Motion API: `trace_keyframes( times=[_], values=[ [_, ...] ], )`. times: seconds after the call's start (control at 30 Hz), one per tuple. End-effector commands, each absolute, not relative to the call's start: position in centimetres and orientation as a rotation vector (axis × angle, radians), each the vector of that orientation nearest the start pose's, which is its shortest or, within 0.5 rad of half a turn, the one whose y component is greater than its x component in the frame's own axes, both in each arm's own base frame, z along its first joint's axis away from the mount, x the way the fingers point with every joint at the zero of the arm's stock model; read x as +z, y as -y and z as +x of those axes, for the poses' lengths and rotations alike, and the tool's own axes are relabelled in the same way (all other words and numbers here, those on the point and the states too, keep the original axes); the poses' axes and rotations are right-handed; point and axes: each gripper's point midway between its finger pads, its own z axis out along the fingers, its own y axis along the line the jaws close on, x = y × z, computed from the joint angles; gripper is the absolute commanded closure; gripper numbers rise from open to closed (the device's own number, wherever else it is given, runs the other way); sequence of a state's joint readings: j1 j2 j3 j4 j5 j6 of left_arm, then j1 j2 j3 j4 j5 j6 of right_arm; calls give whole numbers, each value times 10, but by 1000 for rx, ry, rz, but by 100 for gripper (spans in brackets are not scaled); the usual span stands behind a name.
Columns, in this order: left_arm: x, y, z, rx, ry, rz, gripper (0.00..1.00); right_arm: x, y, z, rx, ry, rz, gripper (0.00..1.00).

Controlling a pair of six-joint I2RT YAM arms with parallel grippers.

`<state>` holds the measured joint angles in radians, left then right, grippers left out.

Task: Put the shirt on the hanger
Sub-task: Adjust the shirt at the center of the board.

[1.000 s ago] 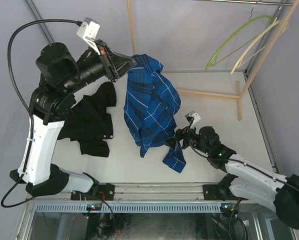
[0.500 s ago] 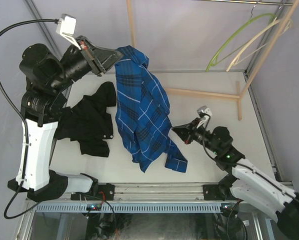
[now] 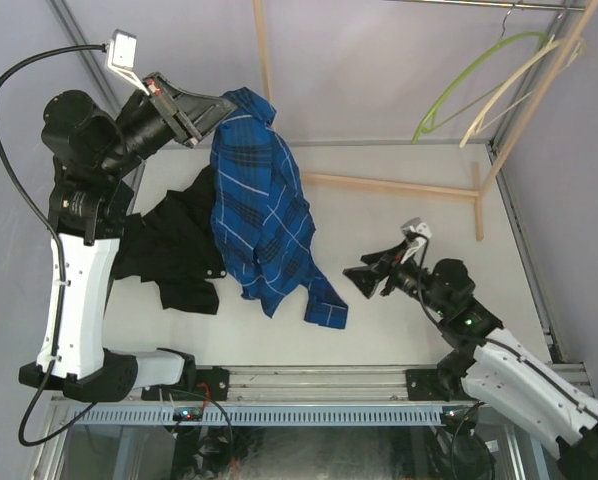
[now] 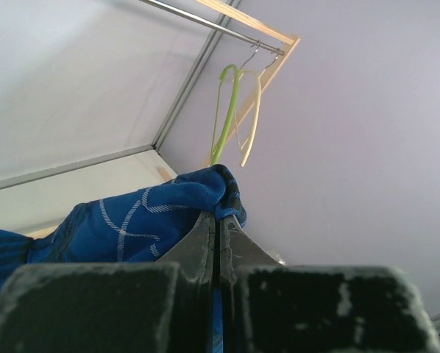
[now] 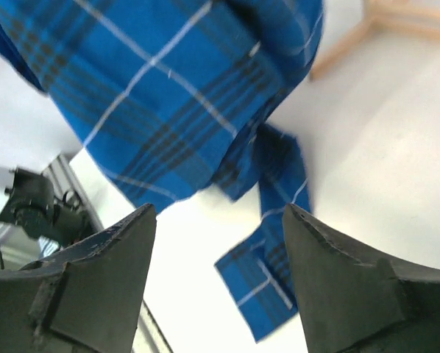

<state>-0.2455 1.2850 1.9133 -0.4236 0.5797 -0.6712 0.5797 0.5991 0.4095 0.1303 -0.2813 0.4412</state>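
The blue plaid shirt hangs from my left gripper, which is shut on its top edge high over the table's back left; the shirt's lower end trails on the table. In the left wrist view the jaws are closed on the shirt. The lime-green hanger hangs on the rail at the back right, also seen in the left wrist view. My right gripper is open and empty, right of the shirt's lower end.
A plain black garment lies on the table at the left. A cream hanger hangs beside the green one. A wooden rack frame stands along the back and right.
My left gripper has lifted and swung left with the shirt, dragging its lower end left. My right gripper has let go of the shirt, opened and risen a little.
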Motion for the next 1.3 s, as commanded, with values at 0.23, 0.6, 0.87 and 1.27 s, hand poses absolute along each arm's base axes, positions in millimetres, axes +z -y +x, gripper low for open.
trace_keyframes(
  times=[0.23, 0.6, 0.87, 1.27],
  values=[
    [592, 192, 263, -1149, -1397, 298, 100, 244, -273, 200, 1092, -1609, -424, 13],
    [540, 230, 296, -947, -1648, 411, 100, 278, -184, 225, 677, -1639, -147, 15],
    [378, 309, 273, -878, -1971, 643, 100, 298, -82, 190, 530, -1538, 136, 18],
    [215, 357, 140, -940, -2150, 996, 19, 268, -50, 172, 442, -1651, 210, 18]
  ],
)
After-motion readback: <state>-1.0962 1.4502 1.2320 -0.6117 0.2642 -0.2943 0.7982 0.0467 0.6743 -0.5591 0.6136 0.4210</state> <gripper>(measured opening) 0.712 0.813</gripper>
